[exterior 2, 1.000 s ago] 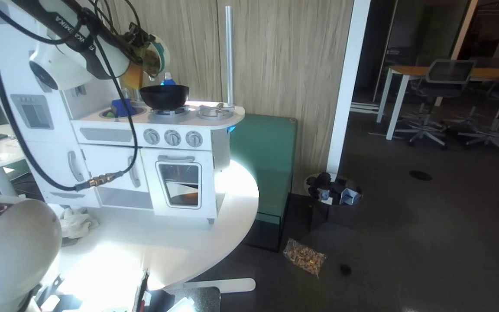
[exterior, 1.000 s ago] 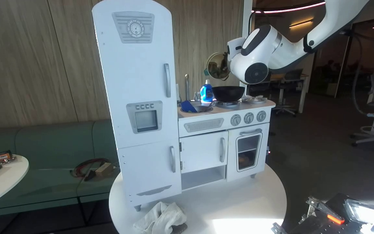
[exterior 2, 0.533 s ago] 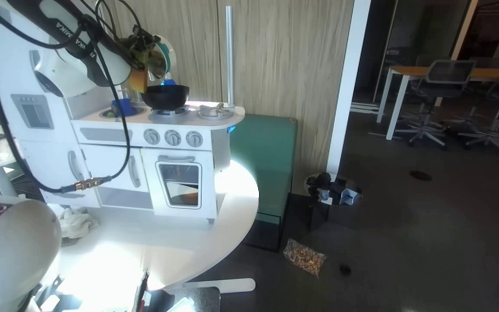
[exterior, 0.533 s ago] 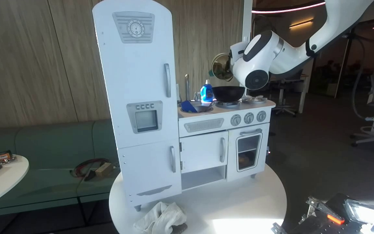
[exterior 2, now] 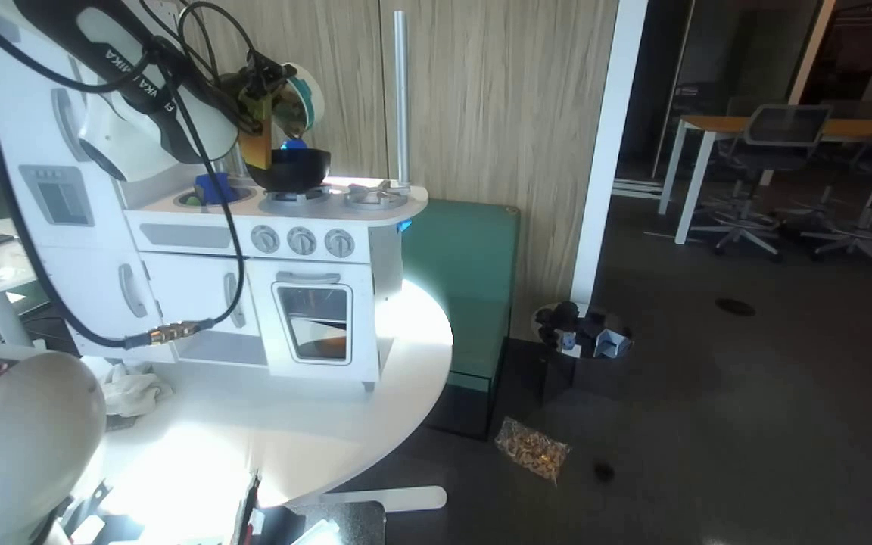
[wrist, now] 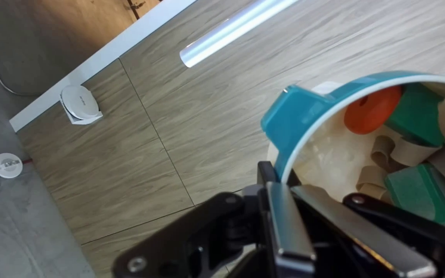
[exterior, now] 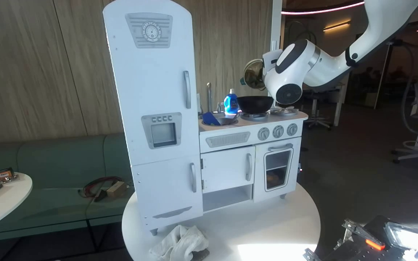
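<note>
My gripper (wrist: 280, 176) is shut on the rim of a round bowl, one finger outside and one inside its wall. The bowl (wrist: 298, 116) has a teal outside, a white edge and a tab-like handle. Inside it lie an orange-red piece (wrist: 373, 110), green pieces (wrist: 411, 191) and curled beige strips (wrist: 371, 177). In both exterior views the bowl (exterior: 254, 74) hangs tilted in the air, its opening turned sideways. Below it a black pan (exterior: 255, 104) sits on a burner of the white toy kitchen. The arm hides part of the bowl (exterior 2: 303, 97).
A blue bottle (exterior: 230, 102) stands on the counter, beside the sink with a blue item (exterior: 210, 119) in it. The tall toy fridge (exterior: 162, 83) rises at one side. An upright metal tube (exterior 2: 401, 98) stands near the second burner (exterior 2: 377, 197). A cable (exterior 2: 235, 257) loops from the arm.
The arm has carried the bowl to the right in both exterior views, nearer to above the pan. The pan and kitchen stay put, and the grip is unchanged.
</note>
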Robot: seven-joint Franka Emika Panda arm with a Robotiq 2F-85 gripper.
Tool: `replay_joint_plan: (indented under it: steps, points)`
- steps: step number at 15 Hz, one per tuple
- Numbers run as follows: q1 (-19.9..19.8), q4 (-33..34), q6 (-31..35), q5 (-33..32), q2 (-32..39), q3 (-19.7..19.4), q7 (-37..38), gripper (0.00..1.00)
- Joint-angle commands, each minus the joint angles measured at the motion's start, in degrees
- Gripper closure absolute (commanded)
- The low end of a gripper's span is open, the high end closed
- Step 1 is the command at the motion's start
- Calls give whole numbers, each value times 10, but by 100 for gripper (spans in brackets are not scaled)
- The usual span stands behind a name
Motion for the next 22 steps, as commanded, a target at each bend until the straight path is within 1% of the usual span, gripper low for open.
replay_joint_plan:
  steps: [1,2,3,5,8,10,11,14,17,22]
  points:
    - [-10,-11,19,-7,-13,-6,-34,98]
    - [-12,-13,28,-7,-16,-11,-26,97]
    - [-9,-14,14,-7,-17,-8,-15,97]
    - [-4,-19,-27,-7,-16,-6,35,98]
    - [6,-25,-86,-8,-15,7,94,99]
    - [14,-30,-119,-8,-14,22,108,98]
    - [-19,-32,-126,-8,-14,60,120,99]
    - [-42,-43,-129,-9,-17,89,117,98]
    - [-63,-49,-112,-9,-21,99,94,98]
    - [-88,-51,-98,-8,-16,89,102,98]
